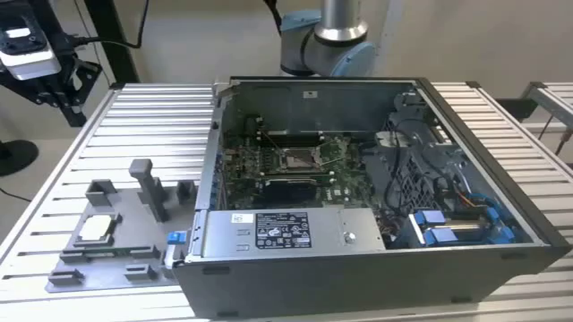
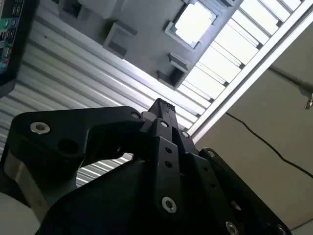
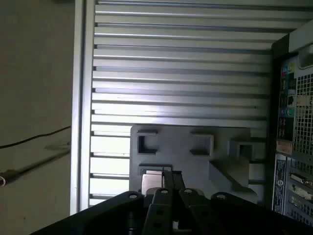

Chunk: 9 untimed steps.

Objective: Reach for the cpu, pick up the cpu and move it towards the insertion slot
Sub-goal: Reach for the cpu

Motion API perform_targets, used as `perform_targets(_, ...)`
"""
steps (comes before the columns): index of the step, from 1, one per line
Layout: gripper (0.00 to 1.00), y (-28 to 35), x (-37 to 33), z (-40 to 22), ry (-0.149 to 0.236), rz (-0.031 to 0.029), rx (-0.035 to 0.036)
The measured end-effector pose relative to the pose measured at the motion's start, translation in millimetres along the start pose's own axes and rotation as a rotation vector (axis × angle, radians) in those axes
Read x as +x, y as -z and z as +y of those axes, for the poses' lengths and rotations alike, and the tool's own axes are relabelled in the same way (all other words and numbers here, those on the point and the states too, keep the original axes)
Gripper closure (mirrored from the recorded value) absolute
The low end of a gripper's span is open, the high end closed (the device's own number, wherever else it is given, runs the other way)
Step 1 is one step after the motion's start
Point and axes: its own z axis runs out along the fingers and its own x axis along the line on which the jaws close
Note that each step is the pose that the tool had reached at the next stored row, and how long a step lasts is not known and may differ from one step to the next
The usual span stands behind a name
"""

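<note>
One step, the reach, is going on: the gripper (image 2: 161,104) is hovering above the table (image 1: 152,127), jaws apparently pressing together on nothing. The cpu (image 1: 96,228) is lying in the grey fixture (image 1: 133,231), well apart from the insertion slot (image 1: 298,157); grasping it is calling for spread jaws first.

- Power supply (image 1: 358,231), lower centre of the exterior view: a black label (image 1: 282,231) carries rows of white print and small marks. A white sticker (image 1: 241,218) sits at its upper left corner. The characters on both are too small to read.
- Computer case (image 1: 358,111), back wall, upper centre of the exterior view: a small white tag (image 1: 310,94), print illegible.
- Rear panel (image 3: 293,122) of the case, first wrist view: pale port labels (image 3: 282,147), lettering too blurred to read.
- cpu (image 2: 193,22), second wrist view: face washed out white, any marking unreadable.
</note>
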Motion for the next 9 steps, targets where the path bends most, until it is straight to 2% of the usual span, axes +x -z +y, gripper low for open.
perform_targets(9,1.0,0.0,0.0,0.0,0.0,0.0,0.0)
